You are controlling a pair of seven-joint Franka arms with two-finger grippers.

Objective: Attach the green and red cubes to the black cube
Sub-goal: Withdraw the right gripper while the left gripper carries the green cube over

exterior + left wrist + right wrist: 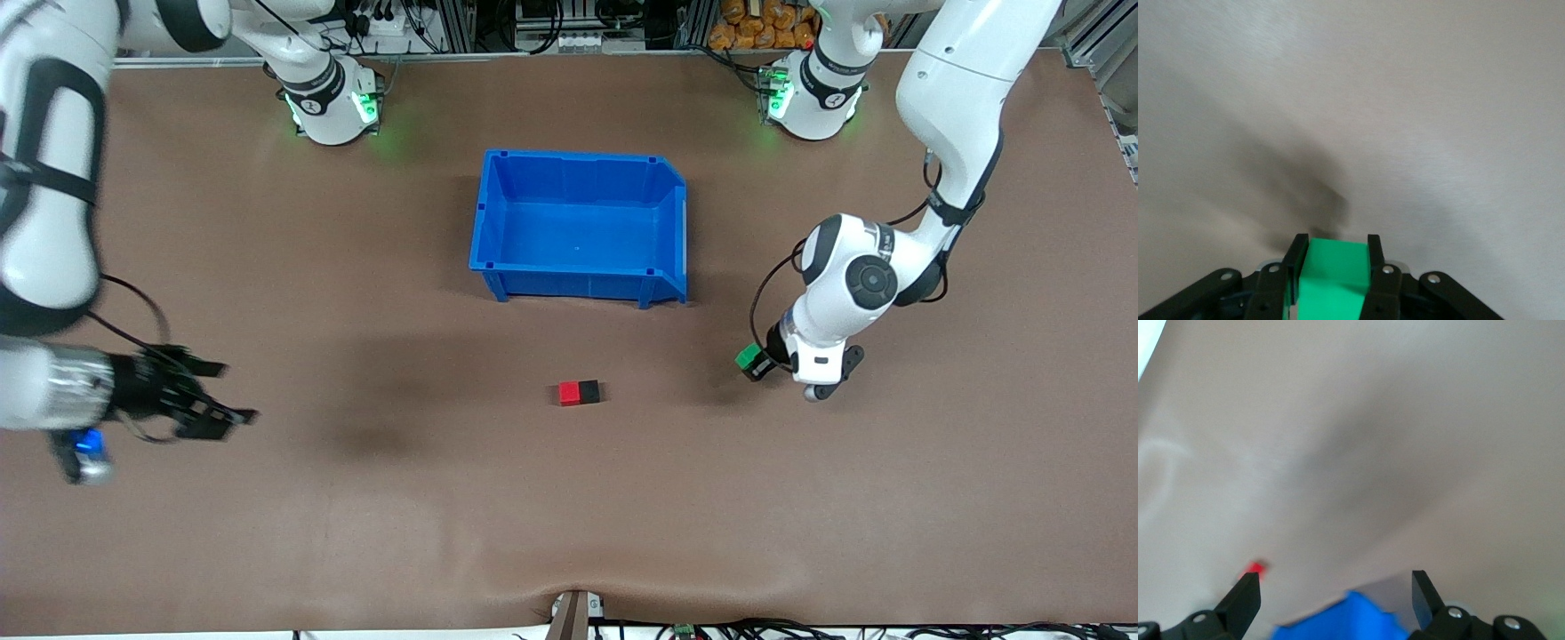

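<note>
A: While the left hand [754, 361] is clamping the green cube [1333, 280] over the tabletop [356, 533], red cube [569, 393] and black cube [589, 391] are sitting joined, nearer the camera than the blue bin [498, 258].

B: It's looking light, rigid, slick; flat opposite faces are probably gripping best. Right hand [209, 400] is moving, spread wide, holding nothing.

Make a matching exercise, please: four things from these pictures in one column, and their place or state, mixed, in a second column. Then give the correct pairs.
Column 1
1. green cube
2. red cube
3. blue bin
4. right gripper

Column 2
A. open and holding nothing, over the right arm's end of the table
B. held in the left gripper, whose jaws are shut on it
C. on the table, touching the black cube
D. on the table, farther from the front camera than the red and black pair

Pairs: 1-B, 2-C, 3-D, 4-A
</note>
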